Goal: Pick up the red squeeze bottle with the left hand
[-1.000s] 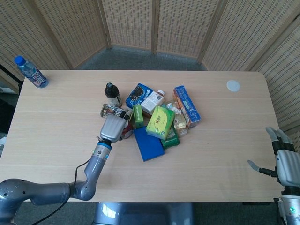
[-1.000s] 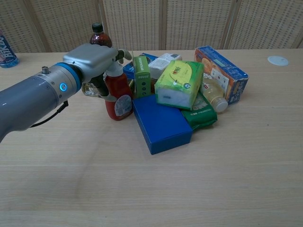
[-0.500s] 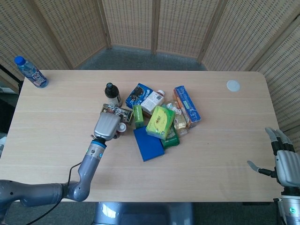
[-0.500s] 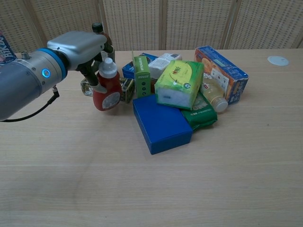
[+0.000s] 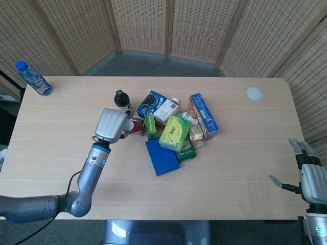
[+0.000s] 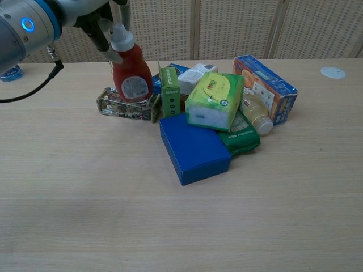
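The robot's left hand (image 6: 93, 14) grips the red squeeze bottle (image 6: 130, 72) by its neck, w/ the bottle tilted and lifted above the camo-print packet (image 6: 128, 106) — just left of the green carton (image 6: 170, 90) at the edge of the pile. The blue box (image 6: 193, 147) lies in front of that carton, nearer the camera. The right hand (image 5: 309, 177) hangs off the table (image 5: 240, 168) edge, well apart from the carton — fingers spread, holding nothing.

Several bottles (image 5: 33, 78), seven packages (image 5: 162, 156)
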